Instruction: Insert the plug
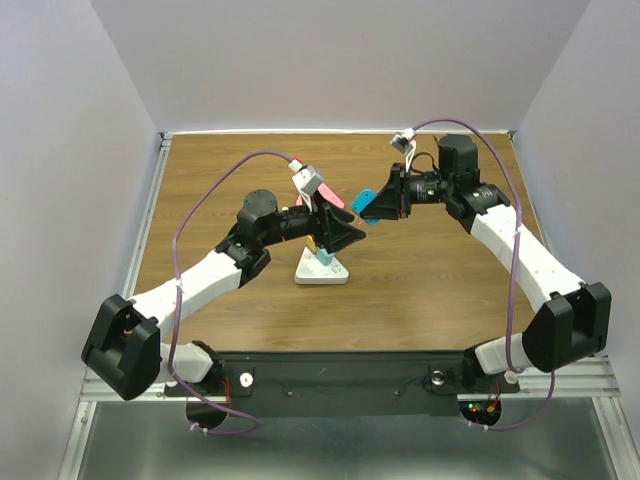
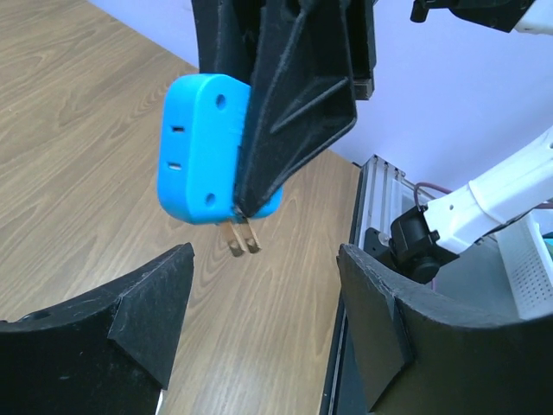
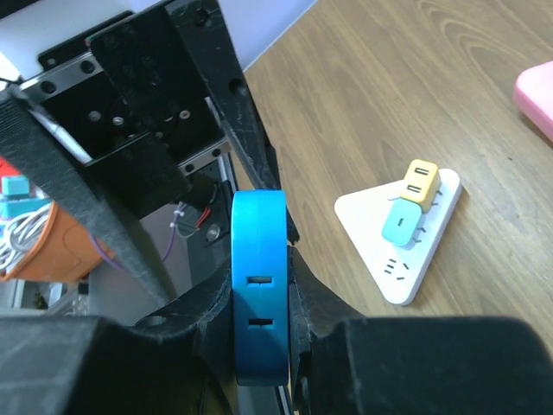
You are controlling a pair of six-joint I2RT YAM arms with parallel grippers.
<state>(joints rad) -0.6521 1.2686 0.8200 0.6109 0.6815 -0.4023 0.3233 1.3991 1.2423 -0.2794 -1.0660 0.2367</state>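
The right hand is clamped on the blue plug, held in the air above the middle of the surface. The left hand, fingers spread, hangs between it and the white power strip, which carries a yellow plug and a teal plug.

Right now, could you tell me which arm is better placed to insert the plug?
Right. The right end effector is shut on the blue plug, prongs exposed; the left end effector is open and empty. The socket board has free slots.

blocked: left end effector above power strip | free: one socket beside teal adapter
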